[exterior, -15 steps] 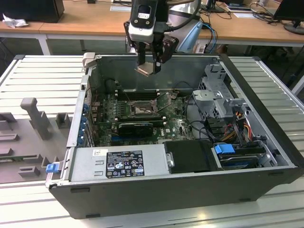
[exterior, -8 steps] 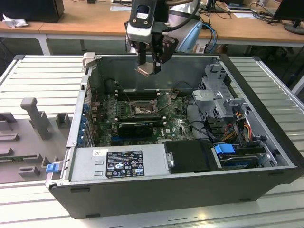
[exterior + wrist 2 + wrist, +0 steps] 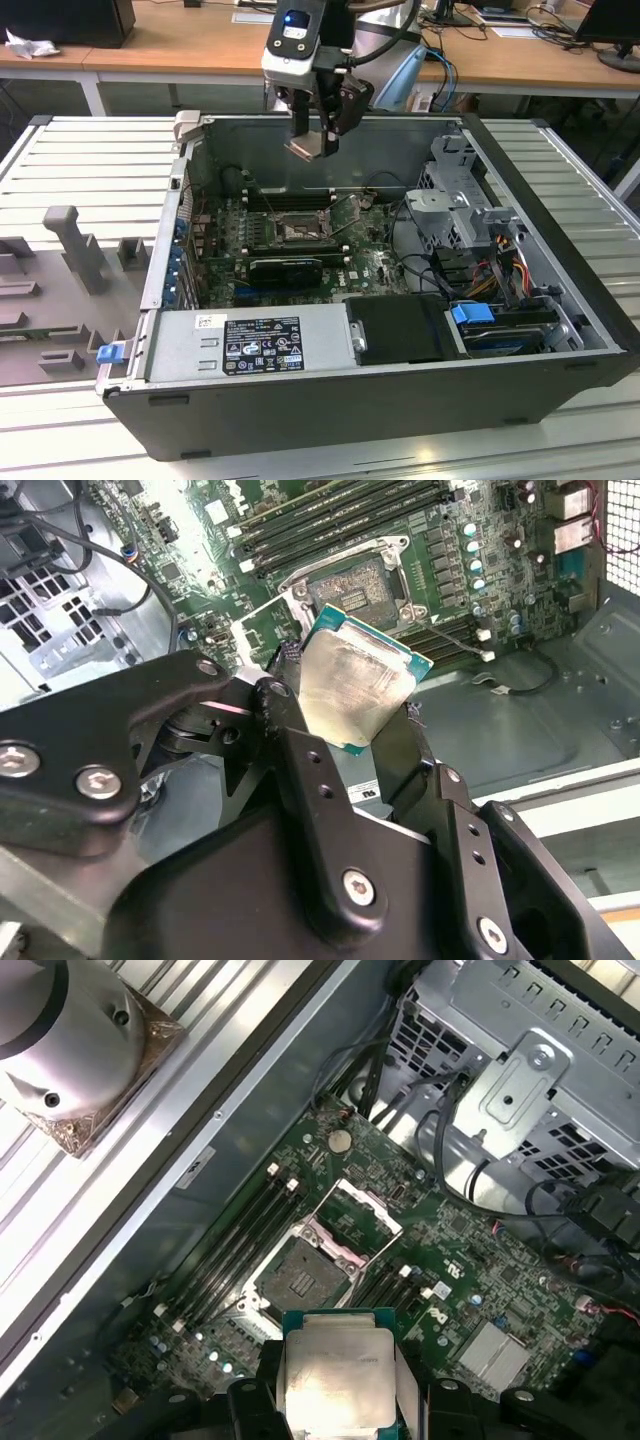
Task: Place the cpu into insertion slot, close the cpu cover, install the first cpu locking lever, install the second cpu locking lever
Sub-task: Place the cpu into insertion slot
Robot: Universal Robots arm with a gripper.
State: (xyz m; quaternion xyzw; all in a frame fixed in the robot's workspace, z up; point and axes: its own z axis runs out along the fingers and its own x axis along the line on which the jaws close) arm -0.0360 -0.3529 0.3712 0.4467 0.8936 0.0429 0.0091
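Hand (image 3: 318, 128): black two-finger, clenched on the thin square silver-grey cpu (image 3: 305, 148) with green edge; chip pinched by opposite edges, tilted in the exterior view, held above the open case.
Cpu position: well above the board, hanging over the far part of the case; not yet over the small dark square insertion slot with silver rim (image 3: 298, 1278).
Cpu cover: silver sheet-metal frame (image 3: 358, 1219) hinged up beside the slot; socket open.
Step in hand: carrying chip to socket. Judged needs: level the chip, square its edges to the rim, descend straight.
Risk: cables near the drive cage on the exterior view's right.
Surface: black tower case (image 3: 380, 400) lying on a ribbed grey metal counter (image 3: 90, 160).
Room: wooden desks beyond.
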